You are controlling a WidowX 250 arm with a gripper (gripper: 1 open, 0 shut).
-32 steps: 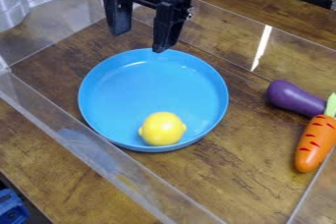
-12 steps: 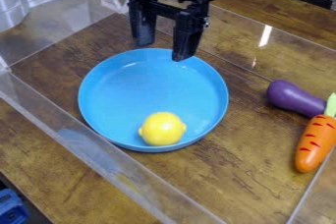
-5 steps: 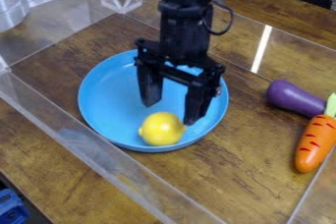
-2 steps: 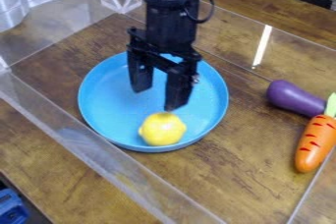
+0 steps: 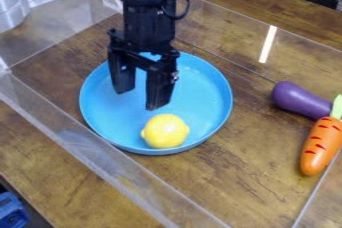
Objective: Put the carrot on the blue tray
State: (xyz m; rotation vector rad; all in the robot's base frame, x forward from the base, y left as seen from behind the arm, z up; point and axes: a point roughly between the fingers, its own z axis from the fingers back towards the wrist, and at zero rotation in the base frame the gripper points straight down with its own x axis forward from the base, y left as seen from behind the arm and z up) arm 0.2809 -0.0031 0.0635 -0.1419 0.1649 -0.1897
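The orange carrot (image 5: 318, 144) with a green top lies on the wooden table at the right edge, well outside the blue tray (image 5: 209, 111). A yellow lemon (image 5: 164, 130) sits in the tray's front part. My gripper (image 5: 140, 88) hangs over the left half of the tray, pointing down, open and holding nothing. Its dark fingertips (image 5: 158, 99) stand just above and behind the lemon, far left of the carrot.
A purple eggplant toy (image 5: 301, 99) lies just behind the carrot. Clear plastic walls (image 5: 80, 152) fence the table at the front left and along the back. Bare wood lies between the tray and the carrot.
The open gripper has slid left across the tray, from over its middle to its left half, and has rolled a little. Carrot, eggplant and lemon have stayed put.
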